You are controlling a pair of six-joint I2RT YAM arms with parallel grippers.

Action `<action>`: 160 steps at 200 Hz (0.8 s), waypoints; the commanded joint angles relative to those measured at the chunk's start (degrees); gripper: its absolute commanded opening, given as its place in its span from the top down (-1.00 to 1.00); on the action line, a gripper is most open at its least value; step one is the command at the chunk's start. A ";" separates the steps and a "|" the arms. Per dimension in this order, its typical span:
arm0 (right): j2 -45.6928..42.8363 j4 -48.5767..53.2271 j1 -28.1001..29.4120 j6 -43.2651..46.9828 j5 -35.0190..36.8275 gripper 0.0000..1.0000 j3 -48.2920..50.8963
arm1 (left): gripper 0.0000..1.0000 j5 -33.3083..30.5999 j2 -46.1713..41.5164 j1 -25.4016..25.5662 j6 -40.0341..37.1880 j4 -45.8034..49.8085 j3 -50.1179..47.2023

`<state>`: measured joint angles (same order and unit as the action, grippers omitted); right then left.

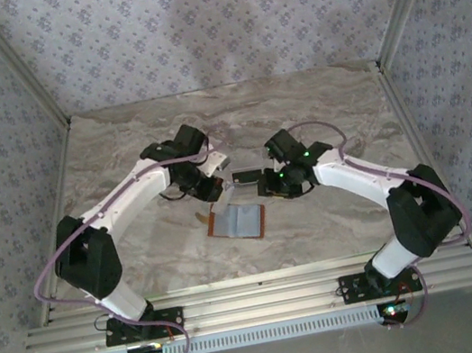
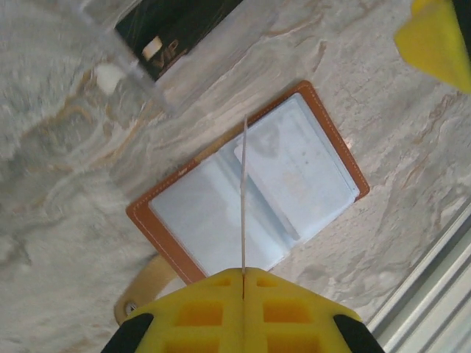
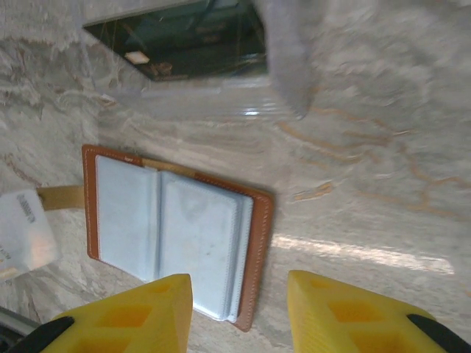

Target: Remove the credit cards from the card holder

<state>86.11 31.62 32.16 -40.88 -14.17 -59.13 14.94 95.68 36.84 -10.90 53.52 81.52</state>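
Your left fingers [image 2: 213, 309] clamp the thin pale card [image 3: 26, 235] by its edge. Your right fingers [image 3: 346, 309] stand part open over the card holder [image 3: 199, 243], open on the table [image 3: 368, 184]. Treat cards as light, stiff, slick: pinch an exposed edge.

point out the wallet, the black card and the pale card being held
wallet [image 3: 199, 250], right wrist view, pale inner lining
black card [image 3: 176, 40], right wrist view, its glossy face
pale card [image 2: 243, 184], left wrist view, its thin edge

Grey-veined marble tabletop [image 1: 315, 108] boxed in by floral-patterned walls [image 1: 209, 26].
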 commanded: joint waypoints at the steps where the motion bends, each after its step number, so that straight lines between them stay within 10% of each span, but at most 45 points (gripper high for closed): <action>1: -2.18 4.47 -1.92 2.42 0.07 0.20 1.29 | 1.00 -5.34 3.06 1.43 -15.20 4.91 5.89; 71: -6.35 5.87 -5.21 3.51 0.09 0.20 3.43 | 1.00 -8.78 13.88 2.27 -35.59 8.90 23.12; 160: -7.97 3.92 -6.14 2.65 0.11 0.19 6.22 | 1.00 -10.34 31.62 3.42 -43.62 18.33 47.57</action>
<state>79.37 35.62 26.48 -38.48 -14.15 -53.74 5.04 124.20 39.24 -50.74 66.61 123.87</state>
